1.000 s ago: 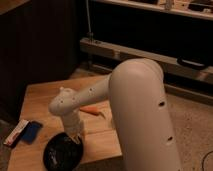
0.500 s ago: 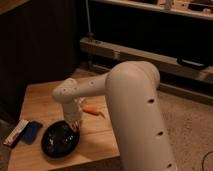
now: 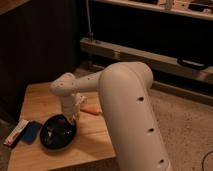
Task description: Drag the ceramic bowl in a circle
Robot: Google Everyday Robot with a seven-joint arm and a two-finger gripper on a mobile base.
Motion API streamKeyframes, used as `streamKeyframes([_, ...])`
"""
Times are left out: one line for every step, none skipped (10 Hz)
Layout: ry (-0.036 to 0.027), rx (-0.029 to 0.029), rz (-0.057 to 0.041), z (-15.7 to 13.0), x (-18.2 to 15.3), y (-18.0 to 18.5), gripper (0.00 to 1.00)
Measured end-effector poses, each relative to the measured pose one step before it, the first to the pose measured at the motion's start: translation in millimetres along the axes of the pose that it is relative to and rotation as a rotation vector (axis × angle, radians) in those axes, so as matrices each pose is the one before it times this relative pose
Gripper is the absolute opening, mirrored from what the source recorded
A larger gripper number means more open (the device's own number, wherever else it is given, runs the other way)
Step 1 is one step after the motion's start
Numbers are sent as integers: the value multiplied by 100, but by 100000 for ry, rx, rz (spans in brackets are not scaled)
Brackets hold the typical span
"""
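The ceramic bowl point(image 3: 57, 133) is a shallow glossy black bowl with faint whitish marks inside. It sits on the wooden table point(image 3: 40, 102) toward its front left. My white arm reaches down from the right, and the gripper point(image 3: 73, 118) hangs at the bowl's right rim, touching it or just over it.
A flat blue rectangular object point(image 3: 31, 131) and a white packet point(image 3: 16, 132) lie at the table's left edge, close to the bowl. An orange object point(image 3: 91, 110) lies just right of the gripper. My large white arm link point(image 3: 135, 115) covers the table's right side.
The bowl has slid away from the front edge and slightly left, following the gripper. The gripper has moved back and slightly to the left over the table.
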Motion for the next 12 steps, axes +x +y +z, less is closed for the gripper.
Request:
streamKeyframes([-117,674,3246,-240,563,-1254,0])
streamKeyframes([-299,1098,3235,-181,640,-1581,0])
streamKeyframes([7,869,3937,-77,1115,-1864,0])
streamKeyframes([58,653,4311,-29,1372,-2037,0])
streamKeyframes([312,803,4578,159,1338,-2192,0])
streamKeyframes([303,719,4917,163,1405,-2307,0])
streamKeyframes([633,369,5416,115,1378,-2390,0])
streamKeyframes([1130,-124,2241,155,899,-1244,0])
streamKeyframes([1044,-235,-366,151,785,-469,0])
streamKeyframes([2030,-1116,-5207,238,1509,101,0])
streamKeyframes([1060,-923,-4950,77,850,765,0])
streamKeyframes([1125,-641,-5951,106,787,1259,0])
